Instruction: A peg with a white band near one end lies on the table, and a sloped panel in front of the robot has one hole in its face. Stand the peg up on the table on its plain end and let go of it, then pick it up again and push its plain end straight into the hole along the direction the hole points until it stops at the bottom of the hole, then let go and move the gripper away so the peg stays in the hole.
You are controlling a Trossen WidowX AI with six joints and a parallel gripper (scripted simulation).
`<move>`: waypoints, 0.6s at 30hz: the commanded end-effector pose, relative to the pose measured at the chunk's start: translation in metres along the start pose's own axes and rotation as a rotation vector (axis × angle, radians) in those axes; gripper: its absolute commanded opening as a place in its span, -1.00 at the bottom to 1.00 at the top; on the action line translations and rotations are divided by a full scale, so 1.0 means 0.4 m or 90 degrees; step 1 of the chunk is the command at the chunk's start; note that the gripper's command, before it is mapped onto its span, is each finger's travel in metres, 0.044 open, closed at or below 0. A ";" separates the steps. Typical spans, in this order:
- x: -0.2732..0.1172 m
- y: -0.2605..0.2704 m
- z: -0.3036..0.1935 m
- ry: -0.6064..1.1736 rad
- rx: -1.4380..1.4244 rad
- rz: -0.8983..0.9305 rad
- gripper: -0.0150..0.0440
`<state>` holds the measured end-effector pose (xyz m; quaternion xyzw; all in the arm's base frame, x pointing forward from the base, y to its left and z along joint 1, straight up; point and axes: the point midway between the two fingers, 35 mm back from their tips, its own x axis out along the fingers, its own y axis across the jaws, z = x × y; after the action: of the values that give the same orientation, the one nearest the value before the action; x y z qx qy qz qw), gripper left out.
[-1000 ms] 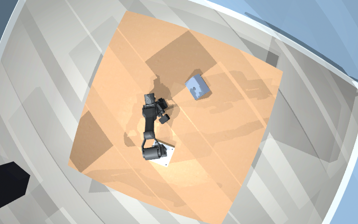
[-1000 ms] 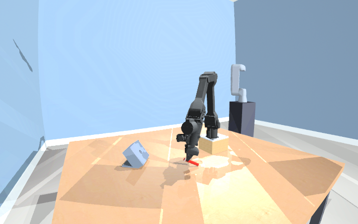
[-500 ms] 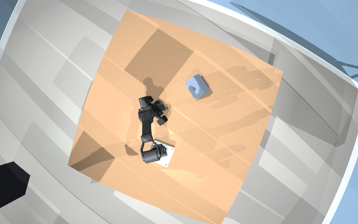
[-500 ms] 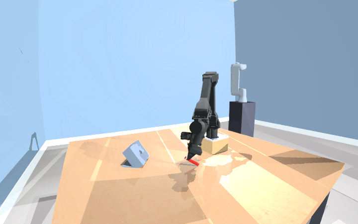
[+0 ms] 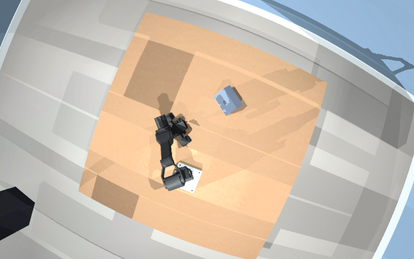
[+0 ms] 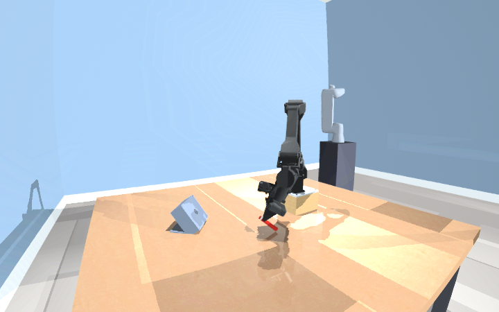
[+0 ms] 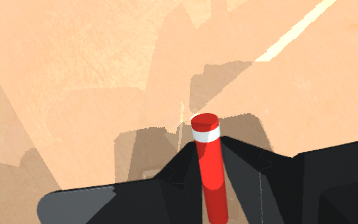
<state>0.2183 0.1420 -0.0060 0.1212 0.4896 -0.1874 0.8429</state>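
My gripper (image 6: 264, 219) (image 7: 208, 144) is shut on the red peg (image 6: 269, 223) (image 7: 211, 172), close to its white band (image 7: 206, 135). The banded end sticks out just past the fingertips. In the exterior view the peg is tilted, banded end up and plain end slanting down to the right, low over the table (image 5: 250, 193) (image 6: 204, 260). I cannot tell whether the plain end touches the table. The top view shows only a speck of red beside the gripper. The blue-grey sloped panel (image 5: 234, 99) (image 6: 186, 218) stands apart from the gripper, with one hole (image 5: 224, 102) (image 6: 195, 211) in its face.
The arm's base has a white plate (image 5: 195, 184) on a light block (image 6: 303, 204), close behind the gripper. A white robot arm (image 6: 326, 110) stands on a dark pedestal (image 6: 336, 164) beyond the table. Shadows and bright patches cross the table top.
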 end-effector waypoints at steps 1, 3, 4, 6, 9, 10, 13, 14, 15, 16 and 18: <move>-0.003 -0.006 -0.006 -0.020 0.001 -0.003 -0.32; -0.005 -0.006 -0.008 -0.031 0.001 -0.003 -0.32; -0.007 -0.006 -0.009 -0.037 0.001 -0.003 -0.32; -0.009 -0.006 -0.011 -0.048 0.001 -0.003 -0.32; -0.013 -0.006 -0.015 -0.064 0.001 -0.003 -0.32; -0.014 -0.006 -0.016 -0.069 0.001 -0.003 -0.32; -0.018 -0.006 -0.020 -0.086 0.001 -0.003 -0.32; -0.019 -0.006 -0.021 -0.091 0.001 -0.003 -0.32; -0.020 -0.006 -0.023 -0.097 0.001 -0.003 -0.32; -0.021 -0.006 -0.024 -0.102 0.001 -0.003 -0.32; -0.023 -0.006 -0.027 -0.113 0.001 -0.003 -0.32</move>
<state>0.2074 0.1475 -0.0021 0.1086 0.4228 -0.1957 0.8782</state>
